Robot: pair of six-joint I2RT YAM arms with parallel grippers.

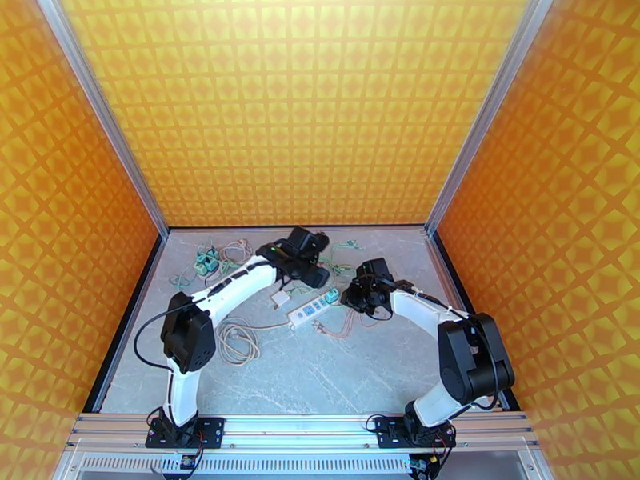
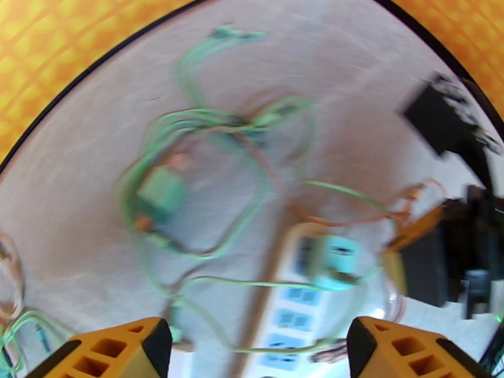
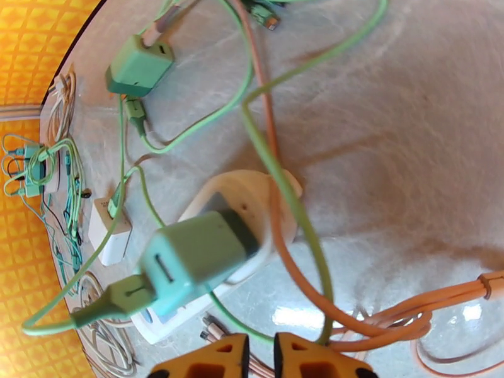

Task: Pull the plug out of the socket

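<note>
1. Right wrist view: the plug [image 3: 198,259], a pale green block with a green lead at its near end, sits seated in the end socket of the white strip [image 3: 252,190]. No gap shows between them, so the pull itself is not yet done
2. The right gripper [image 3: 274,351] has its orange fingers almost together at the bottom of that view, with nothing seen between them. It hangs near the plug but apart from it, and a green cable [image 3: 283,190] and an orange cable [image 3: 296,278] cross the table between the two
3. Left wrist view: the left gripper [image 2: 258,341] stands wide open with nothing in it, above the strip, with the plug ahead and a little to the right. This view is blurred, so how near the fingers are to the strip cannot be told
4. Top view: strip and plug lie mid-table, with the left gripper on the strip's far side and the right one just off its plug end. Neither looks to be touching
5. My reading: this is the approach stage, with nothing gripped yet. What is left is to steady the strip, close on the plug and draw it straight out. The right gripper would have to open first to take the plug
6. A loose green charger [image 3: 137,65] and a white charger [image 3: 108,231] lie apart from the strip, already out of any socket
</note>
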